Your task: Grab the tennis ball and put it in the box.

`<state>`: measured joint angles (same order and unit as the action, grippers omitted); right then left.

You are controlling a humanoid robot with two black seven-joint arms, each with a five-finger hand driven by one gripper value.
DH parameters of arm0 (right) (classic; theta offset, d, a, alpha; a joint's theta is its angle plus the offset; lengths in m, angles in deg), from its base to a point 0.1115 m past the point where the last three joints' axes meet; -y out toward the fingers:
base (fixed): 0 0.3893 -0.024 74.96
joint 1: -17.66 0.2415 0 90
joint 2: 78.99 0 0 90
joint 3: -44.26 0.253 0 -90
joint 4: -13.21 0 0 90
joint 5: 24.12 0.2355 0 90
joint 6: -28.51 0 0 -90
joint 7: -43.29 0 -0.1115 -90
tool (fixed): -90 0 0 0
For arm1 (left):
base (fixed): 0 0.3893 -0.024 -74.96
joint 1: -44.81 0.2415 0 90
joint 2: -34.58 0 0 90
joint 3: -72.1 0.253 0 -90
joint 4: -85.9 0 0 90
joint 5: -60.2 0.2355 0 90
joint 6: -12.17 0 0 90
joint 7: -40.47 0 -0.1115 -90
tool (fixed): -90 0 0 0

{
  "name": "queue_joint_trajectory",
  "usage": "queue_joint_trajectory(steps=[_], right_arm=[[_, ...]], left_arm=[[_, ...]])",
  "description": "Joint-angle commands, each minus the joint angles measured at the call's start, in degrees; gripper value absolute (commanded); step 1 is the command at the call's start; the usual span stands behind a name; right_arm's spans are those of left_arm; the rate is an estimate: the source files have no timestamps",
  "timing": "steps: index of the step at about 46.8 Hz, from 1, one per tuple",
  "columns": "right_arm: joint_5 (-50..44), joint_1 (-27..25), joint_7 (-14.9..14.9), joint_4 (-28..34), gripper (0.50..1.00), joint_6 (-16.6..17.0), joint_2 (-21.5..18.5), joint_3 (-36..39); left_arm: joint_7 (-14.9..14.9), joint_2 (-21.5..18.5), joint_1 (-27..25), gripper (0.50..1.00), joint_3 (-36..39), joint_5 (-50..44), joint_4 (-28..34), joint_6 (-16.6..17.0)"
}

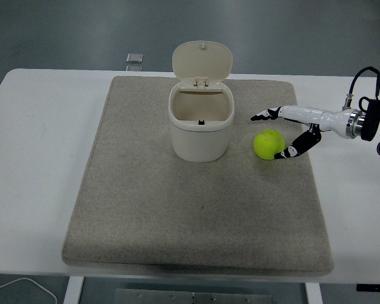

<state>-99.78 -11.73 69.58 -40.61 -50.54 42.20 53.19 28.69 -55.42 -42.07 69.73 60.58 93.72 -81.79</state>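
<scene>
1. I see the tennis ball (268, 144) on the grey mat (196, 209), just right of the cream box (201, 130), whose lid stands open.
2. My right hand (286, 130) reaches in from the right, fingers spread around the ball, thumb tip at its right side, not closed on it.
3. White table (38, 158) under the mat; small object (134, 58) at its far edge.

Just one view: shot from up high on the robot's side, aimed forward and down over the white rectangular table (38, 158), near edge at bottom.
</scene>
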Motion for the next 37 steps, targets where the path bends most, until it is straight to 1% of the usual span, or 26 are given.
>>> queue_joint_trajectory(steps=[1, 5, 10, 26, 29, 34, 36, 37], right_arm=[[0.0, -0.1, 0.0, 0.1, 0.924, -0.1, -0.4, -0.1], [-0.3, -0.5, 0.0, 0.1, 0.924, -0.1, -0.6, -0.5], [-0.6, -0.7, 0.0, 0.2, 0.921, -1.1, -0.7, -0.8], [-0.9, -0.8, 0.0, 0.2, 0.909, -1.2, -1.2, -0.8], [-1.3, -0.9, 0.0, 0.3, 0.897, -1.2, -1.2, -0.8], [-1.6, -1.0, 0.0, 0.5, 0.856, -1.3, -1.3, -0.8], [-1.7, -1.0, 0.0, 0.6, 0.832, -1.3, -1.7, -0.8], [-1.7, -1.0, 0.0, 0.6, 0.83, -1.3, -1.9, -0.8]], left_arm=[[0.0, 0.0, 0.0, 0.992, 0.0, 0.0, 0.0, 0.0], [0.0, 0.0, 0.0, 0.992, 0.0, 0.0, 0.0, 0.0], [0.0, 0.0, 0.0, 0.99, 0.0, 0.0, 0.0, -0.1], [0.0, 0.0, 0.0, 0.992, 0.0, 0.0, 0.0, 0.0], [0.0, 0.0, 0.0, 0.992, 0.0, 0.1, 0.0, 0.0], [0.0, 0.0, 0.0, 0.99, 0.0, 0.0, 0.0, 0.0], [0.0, 0.0, 0.0, 0.992, 0.0, 0.0, 0.0, 0.0], [0.0, 0.0, 0.0, 0.992, 0.0, 0.1, 0.0, -0.1]])
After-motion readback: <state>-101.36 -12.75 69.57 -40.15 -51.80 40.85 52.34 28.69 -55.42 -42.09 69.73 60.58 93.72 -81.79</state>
